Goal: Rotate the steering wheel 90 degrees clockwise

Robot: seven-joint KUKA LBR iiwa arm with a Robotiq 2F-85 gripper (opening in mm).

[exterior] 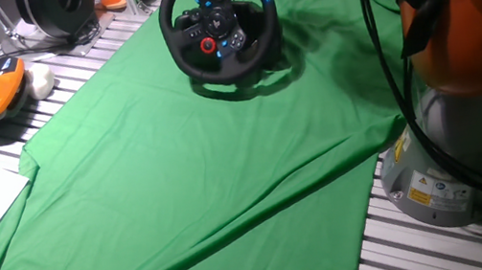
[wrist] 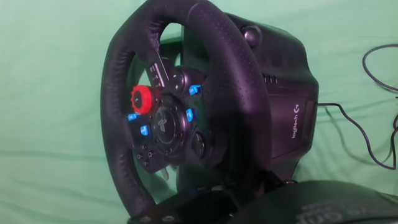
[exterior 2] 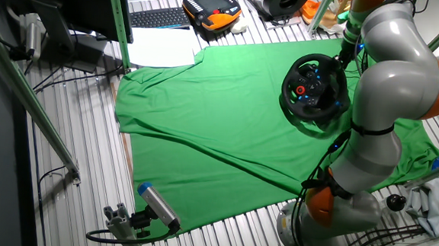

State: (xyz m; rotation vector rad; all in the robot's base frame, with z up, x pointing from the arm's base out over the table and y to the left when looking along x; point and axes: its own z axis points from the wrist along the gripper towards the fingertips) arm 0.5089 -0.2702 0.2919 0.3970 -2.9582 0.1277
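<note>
One steering wheel (exterior: 219, 24) sits upper centre on green cloth (exterior: 192, 191), broad bare cloth toward lower left; gripper state can't tell.

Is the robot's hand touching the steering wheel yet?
Cannot tell. The hand view looks close at the wheel, but the gripper itself never shows plainly, and only one fixed view shows the arm close to the wheel.

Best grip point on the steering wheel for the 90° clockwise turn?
Probably the thick padded rim of the steering wheel, on an open arc between spokes, approached from the front where the hub faces. The bulky base blocks the back. The gripper isn't visible in any view.
</note>
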